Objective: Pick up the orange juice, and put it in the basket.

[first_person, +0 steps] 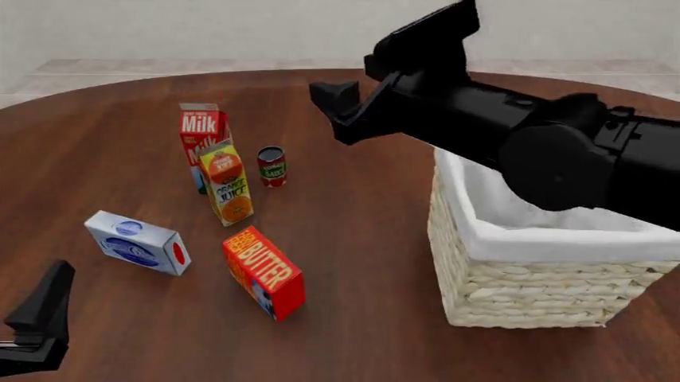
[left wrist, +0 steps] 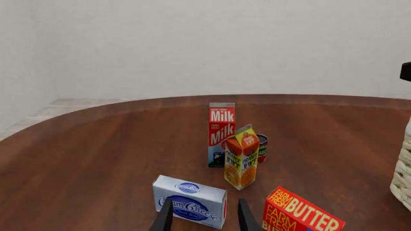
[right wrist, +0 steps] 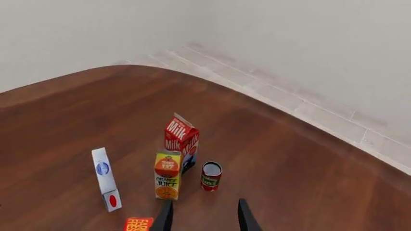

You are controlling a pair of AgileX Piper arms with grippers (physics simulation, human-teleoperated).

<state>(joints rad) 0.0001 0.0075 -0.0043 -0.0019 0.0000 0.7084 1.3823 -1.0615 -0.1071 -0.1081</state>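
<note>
The orange juice [first_person: 226, 184] is a yellow-and-orange carton standing upright on the table, just in front of the milk carton. It also shows in the left wrist view [left wrist: 242, 156] and the right wrist view [right wrist: 167, 175]. The basket [first_person: 531, 286] is pale wicker with a white liner and stands at the right. Its edge shows in the left wrist view [left wrist: 403, 175]. My right gripper [right wrist: 204, 219] is open and empty, held high above the table right of the juice [first_person: 331, 107]. My left gripper [left wrist: 205, 219] is open and empty, low at the front left [first_person: 41, 318].
A red-and-white milk carton [first_person: 199, 135] stands behind the juice. A small red can [first_person: 272, 165] stands to its right. A blue-and-white cream cheese box [first_person: 138, 243] and a red butter box [first_person: 263, 272] lie in front of it.
</note>
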